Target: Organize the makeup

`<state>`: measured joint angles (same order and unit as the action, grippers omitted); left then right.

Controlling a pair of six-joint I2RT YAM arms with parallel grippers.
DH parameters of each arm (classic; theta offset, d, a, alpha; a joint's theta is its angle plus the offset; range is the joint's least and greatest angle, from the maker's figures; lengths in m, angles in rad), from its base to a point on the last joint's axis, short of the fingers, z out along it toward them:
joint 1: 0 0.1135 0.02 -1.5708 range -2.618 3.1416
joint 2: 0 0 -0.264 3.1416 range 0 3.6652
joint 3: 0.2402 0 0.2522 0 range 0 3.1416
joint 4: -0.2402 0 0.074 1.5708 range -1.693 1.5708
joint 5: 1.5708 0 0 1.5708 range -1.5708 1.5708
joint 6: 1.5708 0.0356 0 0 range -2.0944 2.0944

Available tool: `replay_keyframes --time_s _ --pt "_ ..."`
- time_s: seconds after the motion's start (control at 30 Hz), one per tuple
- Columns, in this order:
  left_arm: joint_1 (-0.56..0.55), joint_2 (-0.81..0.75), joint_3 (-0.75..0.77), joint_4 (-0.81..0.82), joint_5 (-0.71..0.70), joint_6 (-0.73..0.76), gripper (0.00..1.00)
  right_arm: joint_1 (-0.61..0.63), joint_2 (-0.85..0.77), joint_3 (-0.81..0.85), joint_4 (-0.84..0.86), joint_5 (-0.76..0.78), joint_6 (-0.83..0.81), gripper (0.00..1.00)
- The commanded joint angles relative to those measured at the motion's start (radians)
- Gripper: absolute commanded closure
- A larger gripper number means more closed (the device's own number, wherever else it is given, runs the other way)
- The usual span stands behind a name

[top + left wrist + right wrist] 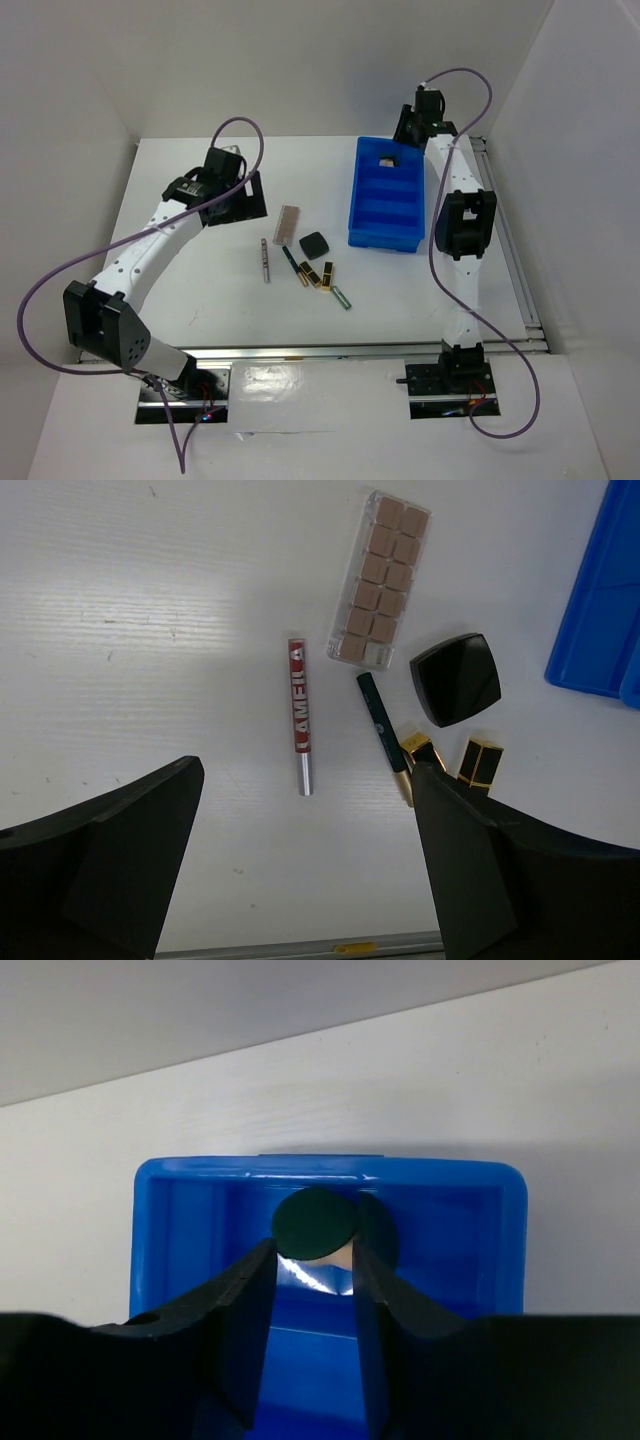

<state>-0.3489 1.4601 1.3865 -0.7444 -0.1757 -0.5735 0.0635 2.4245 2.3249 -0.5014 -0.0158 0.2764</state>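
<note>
My left gripper (308,770) hangs wide open and empty above the table (130,610), over a red-lettered pencil (300,710). The tan palette (381,580), black square compact (456,678) and black-gold lipsticks (480,762) lie just to its right. My right gripper (313,1250) has its jaws narrowly parted, gripping nothing, over the far compartment of the blue bin (160,1220), where a dark green pad (315,1218) lies just past the tips.

Only one label is readable to me: white capitals "LAMEILA" along the red barrel of the slim silver-tipped pencil (300,712) on the white tabletop (150,630). The dark green pencil (380,718) beside it carries faint pale print, too small to read.
</note>
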Motion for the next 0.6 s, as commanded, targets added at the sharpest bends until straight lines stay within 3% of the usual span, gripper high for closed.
replay_keyframes --time_s 0.0,0.13,0.2,0.27,0.3,0.4,0.5,0.57 --pt "-0.005 0.019 0.069 0.030 0.027 0.031 0.01 -0.002 -0.057 -0.024 0.011 -0.021 0.003 0.55" --pt "-0.005 0.042 0.109 0.030 0.045 0.050 0.01 0.007 -0.119 -0.061 0.011 -0.003 -0.008 0.55" --pt "-0.005 0.066 0.123 0.030 0.054 0.060 0.01 0.016 -0.149 -0.099 0.011 0.019 -0.017 0.63" --pt "-0.005 0.075 0.137 0.039 0.054 0.060 0.01 0.027 -0.212 -0.134 0.011 0.019 -0.028 0.79" --pt "-0.005 0.075 0.146 0.049 0.054 0.070 0.01 0.041 -0.232 -0.163 0.011 0.007 -0.042 0.83" --pt "-0.005 0.097 0.169 0.059 0.067 0.070 0.01 0.097 -0.327 -0.252 0.047 0.007 -0.089 0.81" --pt "-0.005 0.125 0.196 0.036 0.007 0.061 0.01 0.188 -0.433 -0.338 0.083 0.030 -0.123 0.35" --pt "-0.005 0.134 0.206 0.036 -0.016 0.061 0.01 0.264 -0.496 -0.419 0.103 0.042 -0.140 0.19"
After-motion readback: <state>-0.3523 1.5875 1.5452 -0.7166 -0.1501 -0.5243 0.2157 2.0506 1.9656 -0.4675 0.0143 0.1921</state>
